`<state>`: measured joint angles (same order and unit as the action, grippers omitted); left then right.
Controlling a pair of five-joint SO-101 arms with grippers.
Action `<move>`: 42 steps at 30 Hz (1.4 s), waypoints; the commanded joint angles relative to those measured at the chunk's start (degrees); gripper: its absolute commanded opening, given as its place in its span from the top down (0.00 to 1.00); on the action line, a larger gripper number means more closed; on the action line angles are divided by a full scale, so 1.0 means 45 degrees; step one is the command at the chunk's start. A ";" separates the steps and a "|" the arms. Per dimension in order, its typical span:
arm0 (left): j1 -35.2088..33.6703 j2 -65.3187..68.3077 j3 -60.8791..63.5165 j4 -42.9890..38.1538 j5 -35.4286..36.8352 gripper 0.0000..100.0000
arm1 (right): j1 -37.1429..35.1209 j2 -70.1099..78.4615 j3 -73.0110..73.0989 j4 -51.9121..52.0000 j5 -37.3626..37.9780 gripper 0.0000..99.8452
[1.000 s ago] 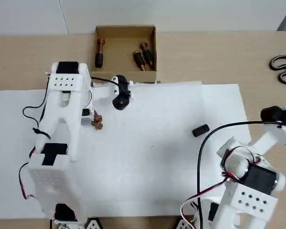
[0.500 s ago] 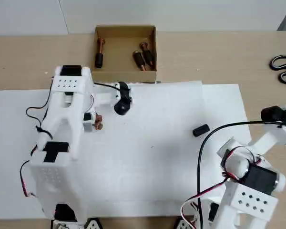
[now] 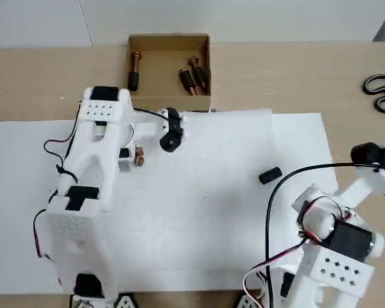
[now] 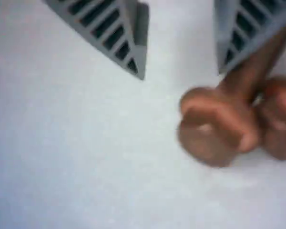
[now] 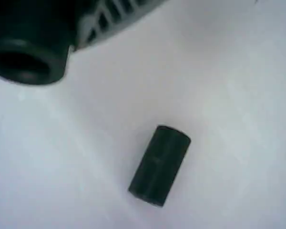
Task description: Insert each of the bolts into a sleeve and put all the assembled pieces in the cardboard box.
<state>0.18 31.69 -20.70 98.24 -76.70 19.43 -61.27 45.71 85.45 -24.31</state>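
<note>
Two copper bolts (image 3: 138,157) lie side by side on the white foam sheet (image 3: 199,224). My left gripper (image 3: 128,156) stands over them, open. In the left wrist view its two grey fingers (image 4: 128,43) are spread, and one bolt's (image 4: 214,131) shaft lies along the right-hand finger. A loose black sleeve (image 3: 269,174) lies on the foam toward the right, also seen as the sleeve (image 5: 159,164) below my right gripper (image 5: 62,33). That gripper is shut on a second black sleeve (image 5: 26,57), hollow end showing. The cardboard box (image 3: 169,38) at the back holds three assembled pieces (image 3: 192,76).
Scissors (image 3: 382,92) lie on the bare table at the far right. The right arm (image 3: 337,234) sits at the front right corner of the foam, a black cable arching over it. Open foam stretches between the two arms.
The left arm has shifted right and slightly toward the box. The two bolts at its gripper have moved a little the same way. The right arm and the loose sleeve are unchanged.
</note>
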 commanded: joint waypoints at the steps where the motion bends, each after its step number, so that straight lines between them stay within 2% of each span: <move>1: 0.0039 -0.0078 -0.1182 0.0488 -0.3067 0.90 | 0.0107 -0.0225 -0.0137 -0.0205 0.0117 1.00; 10: 0.0098 0.0117 -0.1534 0.0332 -0.3087 0.90 | 0.0107 -0.0225 -0.0137 -0.0205 0.0078 1.00; 25: 0.0234 0.2637 -0.2042 0.0195 -0.2969 0.91 | 0.0107 -0.0225 -0.0137 -0.0205 0.0117 1.00; 30: 0.0352 0.2657 -0.2081 0.0430 -0.2422 1.00 | 0.0107 -0.0225 -0.0137 -0.0225 0.0117 1.00; 34: 0.0352 0.2637 -0.2081 0.0449 -0.2305 1.00 | 0.0107 -0.0244 -0.0137 -0.0244 0.0078 1.00; 42: 0.0371 0.0723 -0.2002 0.0469 -0.0293 1.00 | 0.0088 -0.0244 -0.0391 -0.0225 0.0098 1.00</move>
<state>1.32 40.75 -28.79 99.82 -76.35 19.43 -61.27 45.71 85.27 -24.31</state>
